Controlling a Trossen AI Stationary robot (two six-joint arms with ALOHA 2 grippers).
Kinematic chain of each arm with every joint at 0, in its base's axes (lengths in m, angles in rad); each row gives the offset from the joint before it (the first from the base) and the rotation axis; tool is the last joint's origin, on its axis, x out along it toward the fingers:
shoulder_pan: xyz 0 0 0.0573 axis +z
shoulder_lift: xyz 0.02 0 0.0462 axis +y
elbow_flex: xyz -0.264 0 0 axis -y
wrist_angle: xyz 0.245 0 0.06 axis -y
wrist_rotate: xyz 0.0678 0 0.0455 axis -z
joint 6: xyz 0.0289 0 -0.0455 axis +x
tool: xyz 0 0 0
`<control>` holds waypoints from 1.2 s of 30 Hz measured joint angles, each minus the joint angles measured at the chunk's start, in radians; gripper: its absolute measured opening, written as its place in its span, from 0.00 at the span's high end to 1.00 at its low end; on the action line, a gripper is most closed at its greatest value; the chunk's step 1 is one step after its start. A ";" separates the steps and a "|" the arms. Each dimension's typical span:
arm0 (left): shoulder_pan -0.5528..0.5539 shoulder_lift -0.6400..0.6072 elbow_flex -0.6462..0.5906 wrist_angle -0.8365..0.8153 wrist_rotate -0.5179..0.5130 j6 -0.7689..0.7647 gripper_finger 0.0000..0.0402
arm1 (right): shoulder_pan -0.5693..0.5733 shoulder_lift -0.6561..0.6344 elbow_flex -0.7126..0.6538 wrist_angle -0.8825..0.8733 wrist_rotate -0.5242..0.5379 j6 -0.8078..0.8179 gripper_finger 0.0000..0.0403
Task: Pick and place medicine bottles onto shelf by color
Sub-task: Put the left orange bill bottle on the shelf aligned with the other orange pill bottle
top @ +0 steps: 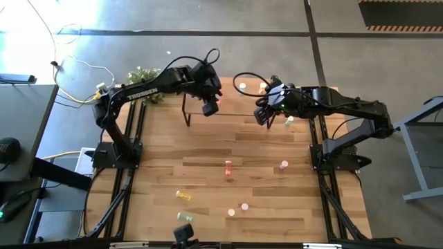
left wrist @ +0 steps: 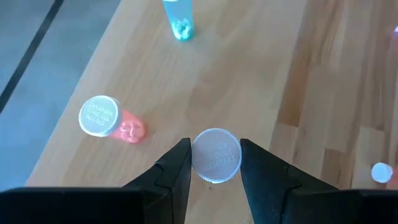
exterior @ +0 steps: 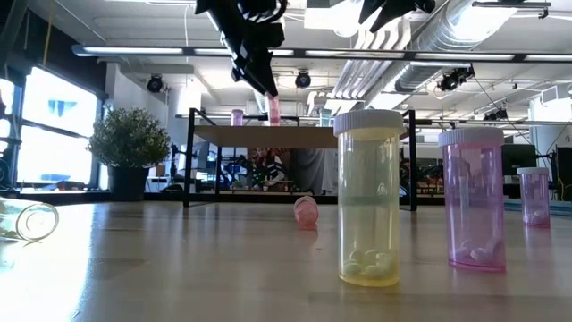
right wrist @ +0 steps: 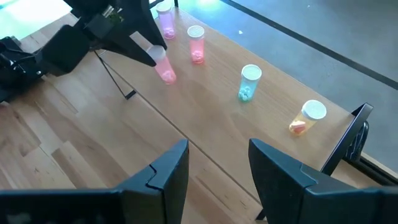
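Observation:
My left gripper (top: 211, 105) is above the light-wood shelf (top: 239, 107) on black legs and is shut on a pink medicine bottle (right wrist: 163, 66) with a pale cap. Whether its base touches the shelf, I cannot tell. Standing on the shelf are a pink bottle (right wrist: 165, 18), a pink-red one (right wrist: 196, 45), a blue-green one (right wrist: 249, 84) and an orange one (right wrist: 307, 118). My right gripper (right wrist: 217, 168) is open and empty, and hovers over the shelf's right part (top: 263, 116). My left gripper holds the pink bottle at its white cap (left wrist: 216, 155), pinched between the two fingers (left wrist: 177, 165), one on each side. The fingers come from above, pointing down. The bottle hangs below them, slightly tilted, its base (right wrist: 168, 77) at or just over the shelf board.
Several bottles stand or lie on the plank tabletop (top: 208, 145) nearer the front: a red one (top: 228, 168), a pink one (top: 284, 165), a yellow one (top: 183, 196), a green one (top: 184, 216) and others. A potted plant (exterior: 130, 143) sits at the far left corner.

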 joint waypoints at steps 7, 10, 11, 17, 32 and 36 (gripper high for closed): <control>0.020 0.008 0.000 0.004 -0.017 0.012 0.72 | 0.000 0.000 0.000 0.000 0.000 -0.017 0.61; 0.028 0.022 0.000 -0.001 -0.016 0.016 0.72 | 0.000 0.000 0.000 0.000 0.000 -0.018 0.61; 0.029 0.027 0.000 0.001 -0.012 0.016 0.72 | 0.000 0.000 0.000 0.000 0.001 -0.018 0.61; 0.027 0.044 0.002 0.014 0.005 0.016 0.72 | 0.000 0.000 0.000 0.000 0.001 -0.018 0.61; 0.026 0.047 0.000 0.030 0.006 0.010 0.69 | 0.000 0.000 0.000 0.000 0.000 -0.023 0.61; 0.026 0.050 -0.002 0.023 0.005 0.009 0.63 | 0.000 0.000 0.000 0.000 0.000 -0.026 0.61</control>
